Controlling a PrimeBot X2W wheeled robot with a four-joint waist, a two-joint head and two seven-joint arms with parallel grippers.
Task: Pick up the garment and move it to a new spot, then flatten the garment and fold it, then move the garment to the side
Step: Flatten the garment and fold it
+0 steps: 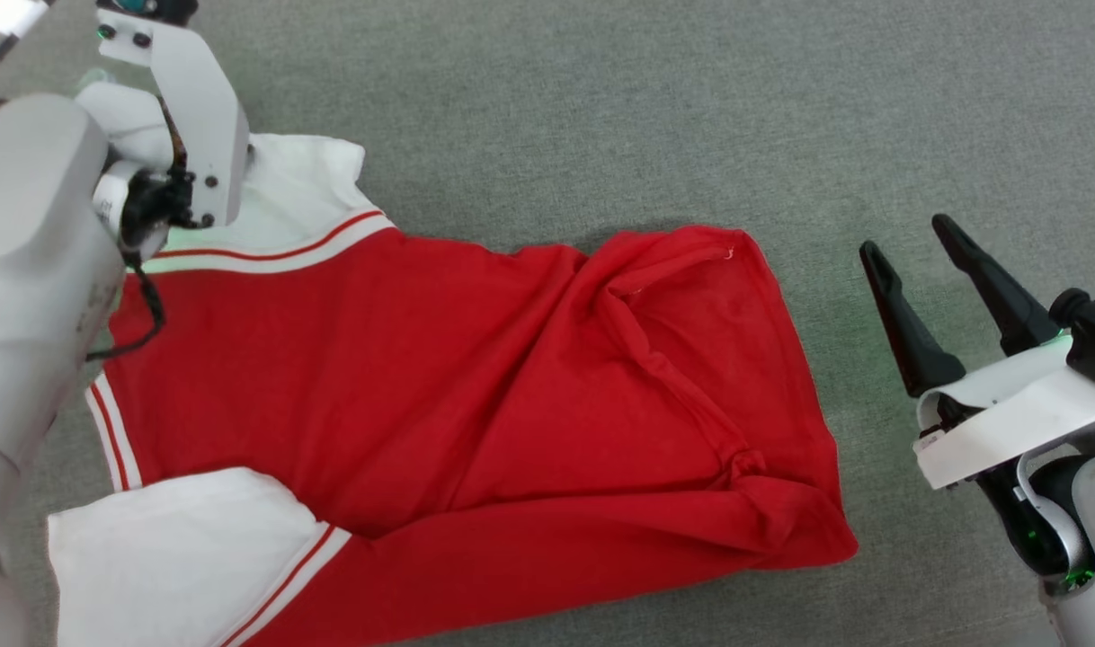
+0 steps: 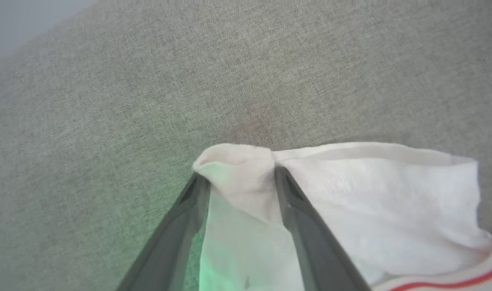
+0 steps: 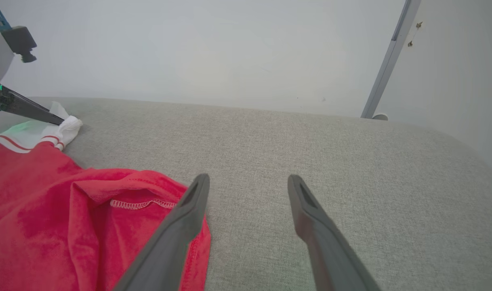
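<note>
Head view: the red jersey (image 1: 440, 377) lies sideways on grey woven upholstery (image 1: 601, 108), creased, its hem corner doubled over, so flattening looks unfinished; the left arm (image 1: 35, 270) reaches over the far white sleeve (image 1: 305, 193); the right gripper (image 1: 907, 235) hovers near the hem, fingers spread, holding nothing.
Left wrist view: the left gripper (image 2: 238, 176) straddles that sleeve's corner, fingers apart with cloth bunched between them, probably to draw it flat.
Right wrist view: the right gripper points past the folded hem; a pale wall (image 3: 230, 48) and a grey post (image 3: 387, 60) stand behind the upholstery.
</note>
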